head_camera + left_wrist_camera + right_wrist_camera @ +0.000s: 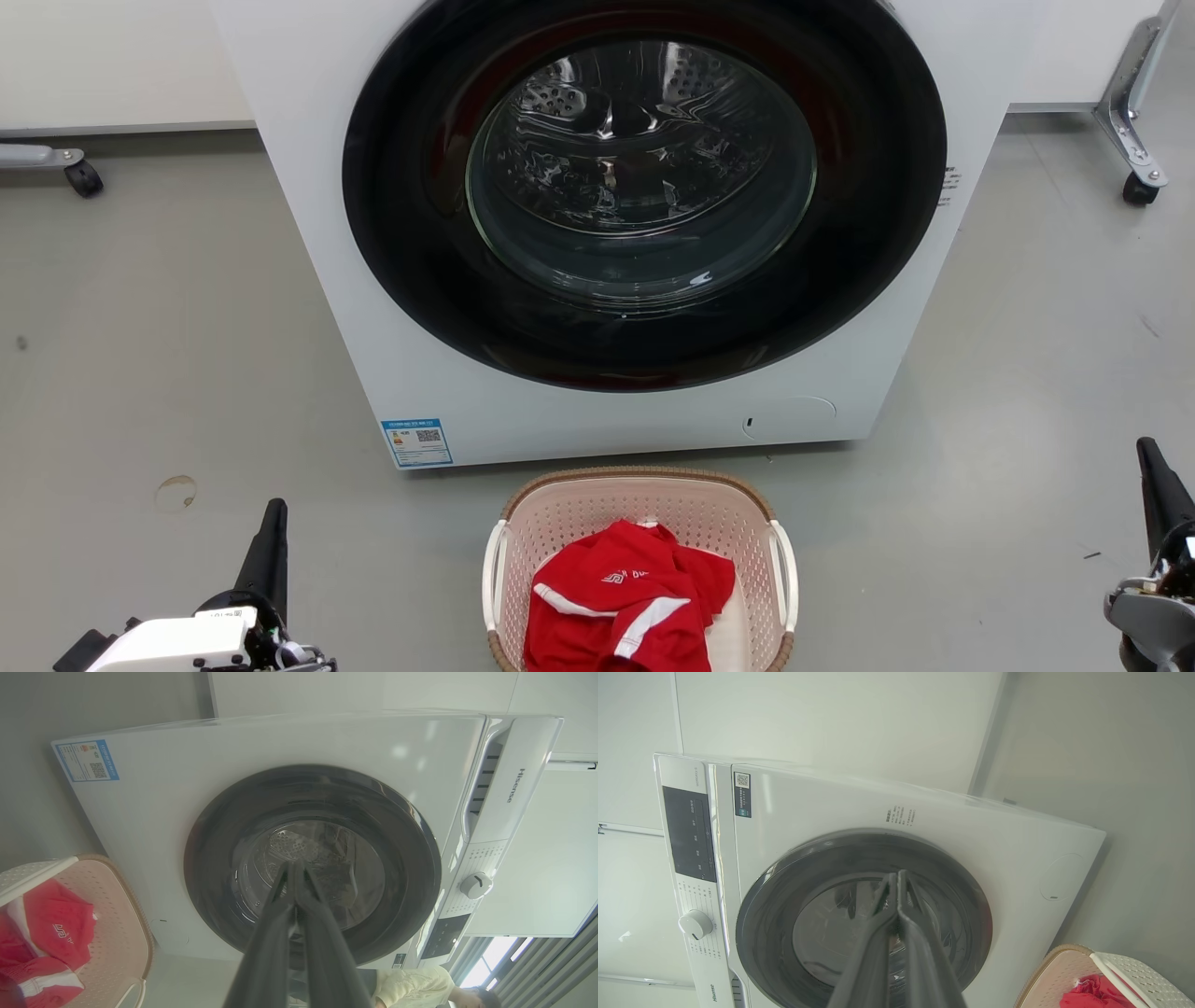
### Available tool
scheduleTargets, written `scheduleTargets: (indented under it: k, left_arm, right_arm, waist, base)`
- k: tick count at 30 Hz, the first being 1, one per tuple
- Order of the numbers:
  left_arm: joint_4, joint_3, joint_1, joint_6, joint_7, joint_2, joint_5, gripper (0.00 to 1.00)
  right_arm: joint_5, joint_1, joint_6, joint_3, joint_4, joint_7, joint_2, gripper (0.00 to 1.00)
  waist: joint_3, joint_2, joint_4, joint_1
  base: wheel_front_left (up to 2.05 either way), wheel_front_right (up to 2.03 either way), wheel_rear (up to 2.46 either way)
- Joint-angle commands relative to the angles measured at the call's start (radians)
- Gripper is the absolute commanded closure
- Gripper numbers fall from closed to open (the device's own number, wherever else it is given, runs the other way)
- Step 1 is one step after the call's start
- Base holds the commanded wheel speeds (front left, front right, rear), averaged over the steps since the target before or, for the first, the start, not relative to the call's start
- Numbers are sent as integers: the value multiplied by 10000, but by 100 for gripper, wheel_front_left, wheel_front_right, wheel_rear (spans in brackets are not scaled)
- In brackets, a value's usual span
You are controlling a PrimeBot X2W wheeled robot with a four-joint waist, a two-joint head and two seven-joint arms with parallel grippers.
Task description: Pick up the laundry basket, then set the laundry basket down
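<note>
Facing the washer [597, 233], whose round door is shut, the robot has not yet begun the pick-up. The basket [639, 478] sits upright on the floor just in front of the washer, under the middle of the door and a little apart from the washer's base, mouth up. Its white handles run along its left and right sides. Its long axis seems to run left to right, along the washer's front, but the side away from the washer is cut off in the head view, so I cannot be sure. A red shirt [625, 597] lies crumpled inside, toward that side.

Left jaws and right jaws are both clenched on nothing. They point at the washer's door and are well apart from the basket on either side.

To reach well, I judge each pair should release first, come down and inward to its own handle, and close around the white bar rather than the perforated wall. Both sides should then rise together and level, so the rim clears the washer's front.
</note>
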Motion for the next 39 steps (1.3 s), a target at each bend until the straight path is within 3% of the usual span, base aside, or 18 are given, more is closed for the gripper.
scheduleTargets:
  k: [1,39]
  left_arm:
    - [-237,331,-549,-104,53,82,80,100]
    - [-237,350,-551,-104,68,69,96,100]
  right_arm:
    - [-54,-482,48,118,-299,121,-263,100]
    - [-73,-485,48,96,-298,138,-248,100]
  waist:
    - [0,0,0,0]
    - [0,0,0,0]
  base:
    - [0,0,0]
    - [0,0,0]
